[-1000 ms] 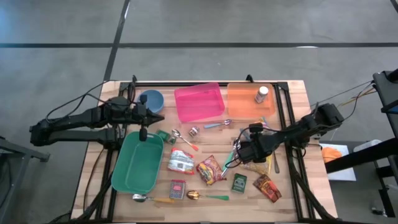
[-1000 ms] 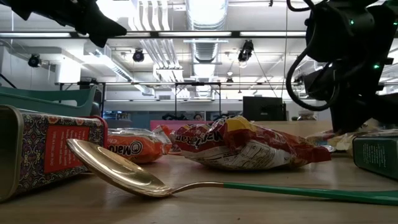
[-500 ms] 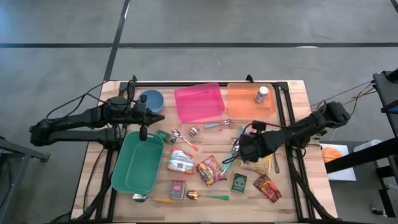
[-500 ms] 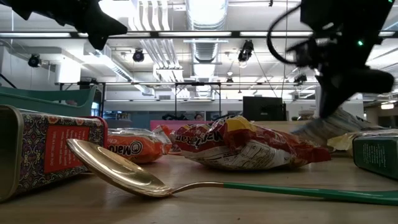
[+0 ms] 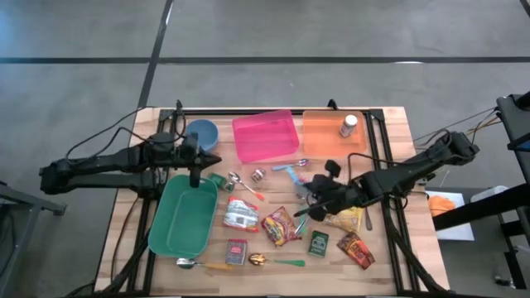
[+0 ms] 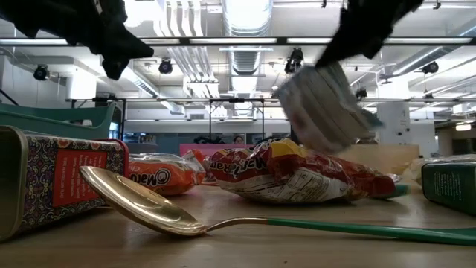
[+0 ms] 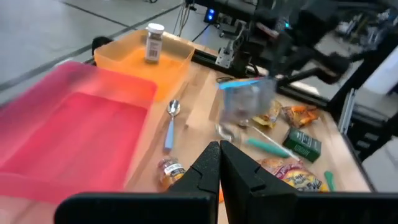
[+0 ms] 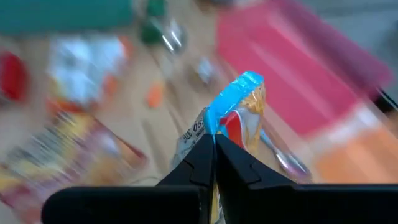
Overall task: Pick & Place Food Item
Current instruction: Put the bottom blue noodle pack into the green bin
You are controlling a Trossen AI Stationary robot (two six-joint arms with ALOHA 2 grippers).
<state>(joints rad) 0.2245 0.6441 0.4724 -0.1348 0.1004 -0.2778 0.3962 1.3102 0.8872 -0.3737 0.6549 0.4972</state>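
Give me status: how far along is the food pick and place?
Done: a bottle stands in the orange bin. In hand: the right gripper holds a snack packet clear of the table. Left: place it; other packets lie loose. The left gripper waits by the green bin.

premises: a robotics lab or test hall inside a large open industrial-style building. evidence follows. the low view shows an exposed ceiling (image 6: pixel 238 45) with bare ducting, pipe runs and long strip lights, and a dark monitor (image 6: pixel 311 128) standing in the room beyond. the high view shows a wooden-topped table (image 5: pixel 397 124) on a black metal frame, set on a bare grey concrete floor (image 5: pixel 265 41) marked with dark lines. loose black cables (image 5: pixel 99 141) run from two arms mounted at the table's sides. the left wrist view shows further black framing and electronics with small lit indicators (image 7: pixel 249 37) behind the table.
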